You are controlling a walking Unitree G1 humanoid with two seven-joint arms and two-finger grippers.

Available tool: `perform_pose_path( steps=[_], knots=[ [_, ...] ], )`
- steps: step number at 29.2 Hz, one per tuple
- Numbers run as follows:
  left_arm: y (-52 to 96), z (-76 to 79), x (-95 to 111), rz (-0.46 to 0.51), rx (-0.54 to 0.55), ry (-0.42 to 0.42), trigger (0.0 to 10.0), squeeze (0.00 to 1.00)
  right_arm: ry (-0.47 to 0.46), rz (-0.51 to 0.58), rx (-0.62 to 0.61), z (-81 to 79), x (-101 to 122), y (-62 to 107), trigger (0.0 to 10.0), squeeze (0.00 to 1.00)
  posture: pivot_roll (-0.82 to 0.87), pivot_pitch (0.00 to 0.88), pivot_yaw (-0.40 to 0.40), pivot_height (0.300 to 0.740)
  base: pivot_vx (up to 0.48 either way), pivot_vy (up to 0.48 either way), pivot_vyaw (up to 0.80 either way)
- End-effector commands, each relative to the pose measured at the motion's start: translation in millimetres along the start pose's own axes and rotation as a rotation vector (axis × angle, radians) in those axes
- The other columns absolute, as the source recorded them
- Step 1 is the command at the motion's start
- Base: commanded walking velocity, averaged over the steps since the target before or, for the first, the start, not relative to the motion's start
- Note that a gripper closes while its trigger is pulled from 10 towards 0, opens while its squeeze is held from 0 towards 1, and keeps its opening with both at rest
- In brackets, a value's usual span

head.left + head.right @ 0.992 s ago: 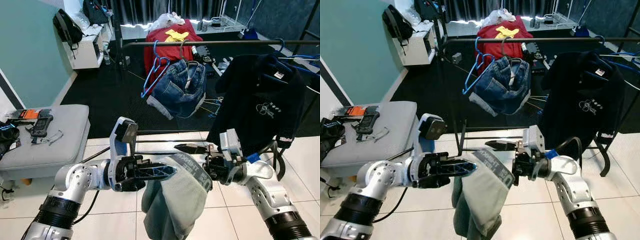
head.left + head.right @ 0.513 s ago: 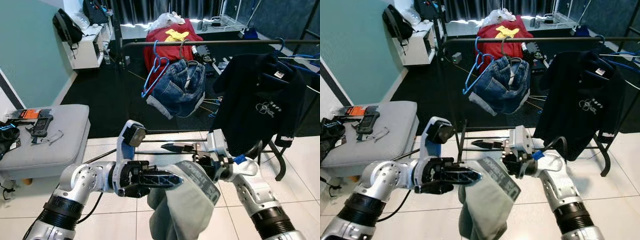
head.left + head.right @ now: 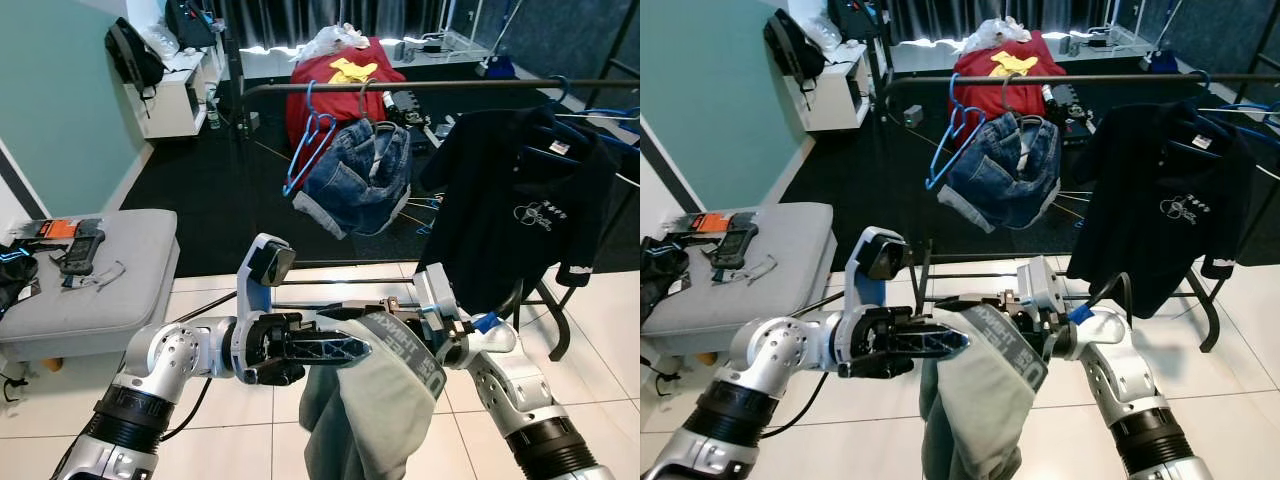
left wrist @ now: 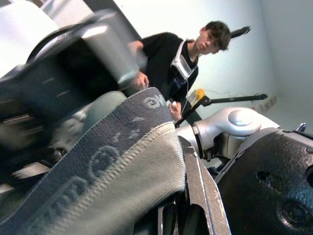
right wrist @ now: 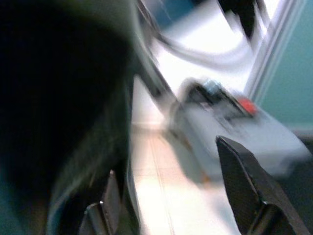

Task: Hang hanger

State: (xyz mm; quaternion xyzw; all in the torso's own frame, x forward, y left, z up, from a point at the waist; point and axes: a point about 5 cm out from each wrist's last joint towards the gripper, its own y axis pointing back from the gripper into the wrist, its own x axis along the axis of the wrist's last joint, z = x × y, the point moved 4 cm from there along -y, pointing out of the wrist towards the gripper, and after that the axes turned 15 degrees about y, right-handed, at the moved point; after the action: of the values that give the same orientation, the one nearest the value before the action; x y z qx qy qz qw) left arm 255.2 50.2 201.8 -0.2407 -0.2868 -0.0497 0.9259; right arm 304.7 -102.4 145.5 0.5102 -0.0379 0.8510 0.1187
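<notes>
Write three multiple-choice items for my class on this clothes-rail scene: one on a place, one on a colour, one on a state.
1. Where do the denim shorts hang?
A. on the rail
B. on the grey bench
C. on the floor

2. What colour is the empty hanger beside the shorts?
A. red
B. blue
C. white

3. What is the left gripper doing?
A. hanging idle
B. gripping the rail
C. at the grey garment, at its waistband

Answers: 1 A, the shorts dangle from the rail. 2 B, its wire is blue. 3 C, its fingers reach into the banded edge.
</notes>
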Motion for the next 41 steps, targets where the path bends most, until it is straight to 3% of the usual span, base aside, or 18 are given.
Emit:
perform_pose_path(
  steps=[1, 4, 10, 12, 18, 19, 20, 22, 27, 30, 32, 33, 37, 38, 39, 40, 41],
  knots=[
    [0.9, 4.7, 5, 0.022, -0.016, -0.015, 0.0, 0.00, 0.011, -0.089, -0.101, 3.3, -19, 7.5, 10.0, 0.00, -0.08, 0.050, 0.042, 0.740, 0.000, 0.000, 0.00],
    [2.4, 5.6, 4, 0.017, -0.015, -0.016, 0.0, 0.00, -0.068, -0.031, -0.193, 0.4, -19, 21.2, 10.0, 0.00, -0.08, 0.048, 0.045, 0.740, 0.000, 0.000, 0.00],
    [5.2, 5.9, 4, 0.018, -0.007, -0.018, 0.0, 0.00, -0.145, 0.094, -0.165, -15.4, 6, 26.9, 10.0, 0.00, -0.08, 0.045, 0.050, 0.740, 0.000, 0.000, 0.00],
    [6.6, 4.5, 6, 0.023, 0.003, -0.021, 0.0, 0.00, -0.191, 0.167, -0.146, -22.7, 23, 27.7, 10.0, 0.00, -0.08, 0.042, 0.049, 0.740, 0.000, 0.000, 0.00],
    [8.0, 2.9, 7, 0.030, 0.014, -0.027, 0.0, 0.00, -0.238, 0.228, -0.155, -25.3, 37, 30.2, 10.0, 0.00, -0.08, 0.041, 0.050, 0.740, 0.000, 0.000, 0.00],
    [9.5, 2.5, 9, 0.035, 0.019, -0.029, 0.0, 0.00, -0.222, 0.218, -0.192, -26.4, 38, 36.0, 10.0, 0.87, -0.09, 0.041, 0.058, 0.740, 0.000, 0.000, 0.00],
    [10.6, 2.2, 10, 0.037, 0.021, -0.030, 0.0, 0.00, -0.208, 0.207, -0.218, -27.2, 38, 40.3, 10.0, 0.96, -0.09, 0.041, 0.058, 0.740, 0.000, 0.000, 0.00],
    [12.3, 1.6, 12, 0.042, 0.029, -0.035, 0.0, 0.00, -0.173, 0.156, -0.228, -30.1, 32, 45.6, 10.0, 1.00, -0.10, 0.043, 0.064, 0.740, 0.000, 0.000, 0.00],
    [14.8, -0.4, 14, 0.049, 0.047, -0.042, 0.0, 0.00, -0.100, 0.047, -0.241, -34.7, 15, 54.4, 10.0, 1.00, -0.10, 0.043, 0.061, 0.740, 0.000, 0.000, 0.00],
    [15.5, -0.5, 14, 0.052, 0.050, -0.044, 0.0, 0.00, -0.111, 0.030, -0.241, -38.7, 11, 58.7, 10.0, 1.00, -0.09, 0.045, 0.059, 0.740, 0.000, 0.000, 0.00],
    [15.8, -0.4, 15, 0.055, 0.051, -0.045, 0.0, 0.00, -0.143, 0.036, -0.234, -42.8, 11, 61.1, 10.0, 1.00, -0.09, 0.046, 0.059, 0.740, 0.000, 0.000, 0.00],
    [16.5, -0.1, 15, 0.058, 0.054, -0.046, 0.0, 0.00, -0.230, 0.073, -0.207, -49.5, 20, 64.4, 10.0, 1.00, -0.09, 0.049, 0.057, 0.740, 0.000, 0.000, 0.00],
    [16.5, -0.1, 15, 0.058, 0.054, -0.046, 0.0, 0.00, -0.230, 0.073, -0.207, -49.5, 20, 64.4, 10.0, 1.00, -0.09, 0.049, 0.057, 0.740, 0.000, 0.000, 0.00],
    [17.3, 0.0, 15, 0.060, 0.057, -0.047, 0.0, 0.00, -0.316, 0.101, -0.163, -56.9, 28, 66.6, 10.0, 1.00, -0.09, 0.050, 0.058, 0.740, 0.000, 0.000, 0.00],
    [17.3, 0.0, 15, 0.060, 0.057, -0.047, 0.0, 0.00, -0.316, 0.101, -0.163, -56.9, 28, 66.6, 10.0, 1.00, -0.09, 0.050, 0.058, 0.740, 0.000, 0.000, 0.00],
    [17.0, 0.2, 16, 0.061, 0.055, -0.049, 0.0, 0.00, -0.334, 0.119, -0.161, -56.9, 33, 64.9, 10.0, 0.77, -0.09, 0.050, 0.062, 0.740, 0.000, 0.000, 0.00],
    [17.0, 0.2, 16, 0.061, 0.055, -0.049, 0.0, 0.00, -0.334, 0.119, -0.161, -56.9, 33, 64.9, 10.0, 0.77, -0.09, 0.050, 0.062, 0.740, 0.000, 0.000, 0.00]
  ],
)
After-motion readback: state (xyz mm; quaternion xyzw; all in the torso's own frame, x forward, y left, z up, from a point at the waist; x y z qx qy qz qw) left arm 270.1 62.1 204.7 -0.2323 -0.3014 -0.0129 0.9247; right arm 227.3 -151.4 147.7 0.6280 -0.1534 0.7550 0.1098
